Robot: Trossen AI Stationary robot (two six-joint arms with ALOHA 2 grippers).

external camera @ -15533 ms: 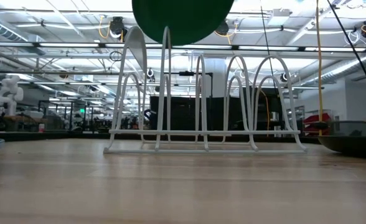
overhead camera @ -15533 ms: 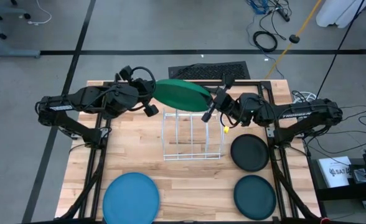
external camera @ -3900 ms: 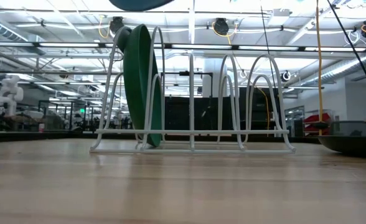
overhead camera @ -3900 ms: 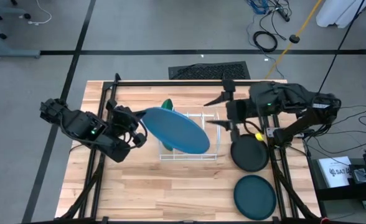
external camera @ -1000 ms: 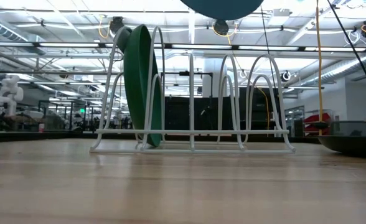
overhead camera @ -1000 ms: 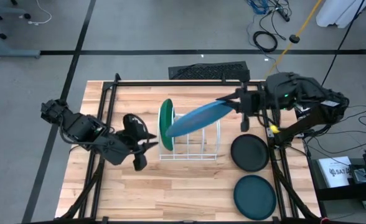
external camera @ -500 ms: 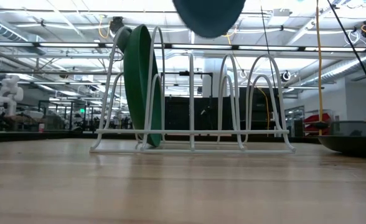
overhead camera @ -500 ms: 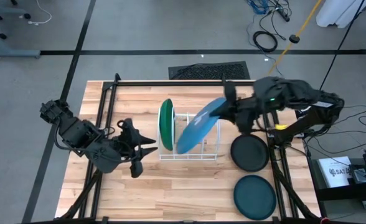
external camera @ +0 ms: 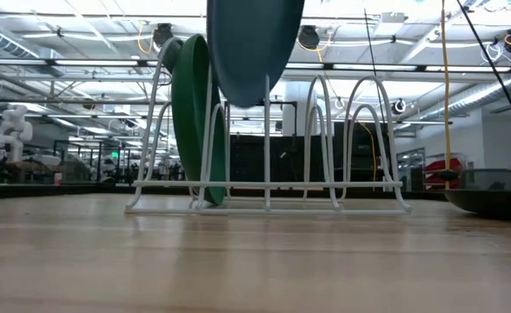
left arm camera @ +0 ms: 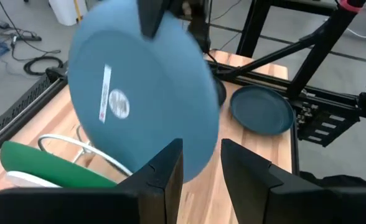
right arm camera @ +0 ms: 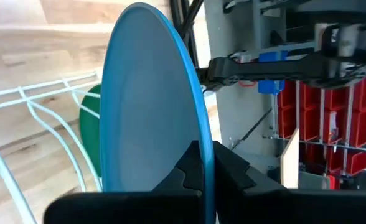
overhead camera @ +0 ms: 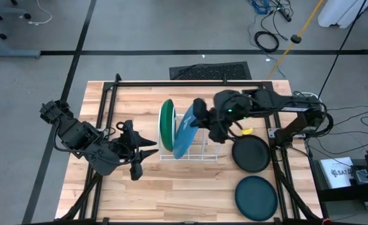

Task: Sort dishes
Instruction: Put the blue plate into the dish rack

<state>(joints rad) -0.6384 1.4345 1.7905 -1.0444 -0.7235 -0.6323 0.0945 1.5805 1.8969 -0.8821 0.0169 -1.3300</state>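
Observation:
The large green plate point(overhead camera: 166, 125) stands on edge in the left slot of the white wire rack point(overhead camera: 199, 150), its lower rim on the rack's base point(external camera: 205, 198). My right gripper point(overhead camera: 199, 119) is shut on the large light blue plate point(overhead camera: 184, 136), which hangs almost upright just right of the green one point(external camera: 195, 122). The black plate point(overhead camera: 251, 154) and the dark teal plate point(overhead camera: 256, 195) lie flat on the table at the right. My left gripper point(overhead camera: 145, 155) is open and empty, left of the rack. My right gripper pinches the light blue plate's rim point(right arm camera: 203, 134) between its two fingers, one on each face. It comes from the table's right, over the rack. The plate stands nearly on edge, lifted, its lower edge point(external camera: 248, 103) among the tops of the rack's hoops and clear of the base.
The rack point(external camera: 264, 148) has free slots to the right of the blue plate. A black frame point(overhead camera: 171, 83) runs along the table's far edge. Bare wood lies along the near edge point(overhead camera: 171, 200).
My right gripper has gone toward the table's near edge and now holds the light blue plate. The plate has gone from flat on the table to nearly upright over the rack beside the green plate. My left gripper has moved toward the table's near edge.

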